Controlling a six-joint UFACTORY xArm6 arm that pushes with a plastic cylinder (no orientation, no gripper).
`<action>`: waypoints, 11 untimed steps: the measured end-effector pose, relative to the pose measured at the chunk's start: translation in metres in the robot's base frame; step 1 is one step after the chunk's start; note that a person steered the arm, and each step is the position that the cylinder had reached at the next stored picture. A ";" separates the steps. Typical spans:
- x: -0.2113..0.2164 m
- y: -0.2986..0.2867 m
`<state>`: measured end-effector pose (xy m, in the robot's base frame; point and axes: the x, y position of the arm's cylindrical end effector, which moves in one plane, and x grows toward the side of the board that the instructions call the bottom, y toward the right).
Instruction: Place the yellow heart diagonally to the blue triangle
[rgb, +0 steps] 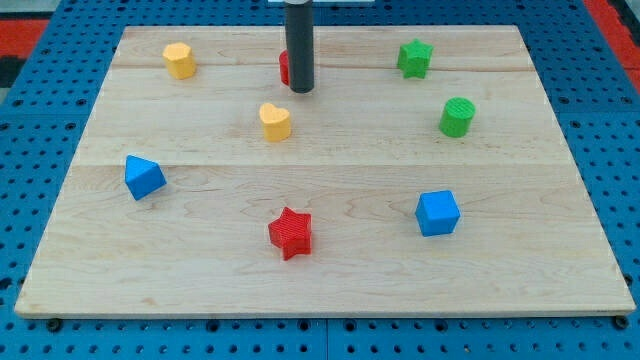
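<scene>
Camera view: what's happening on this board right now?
One arm with a straight dark rod is pushing blocks on a wooden board. My tip sits near the view's top, just right of a mostly hidden red block and up and to the right of the yellow heart block, not clearly touching it. The blue triangle block lies lower left of the heart. A yellow block, green star, green cylinder, blue cube and red star sit elsewhere, untouched.
</scene>
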<state>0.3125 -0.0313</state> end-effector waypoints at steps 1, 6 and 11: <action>-0.011 -0.012; 0.068 -0.002; 0.057 -0.114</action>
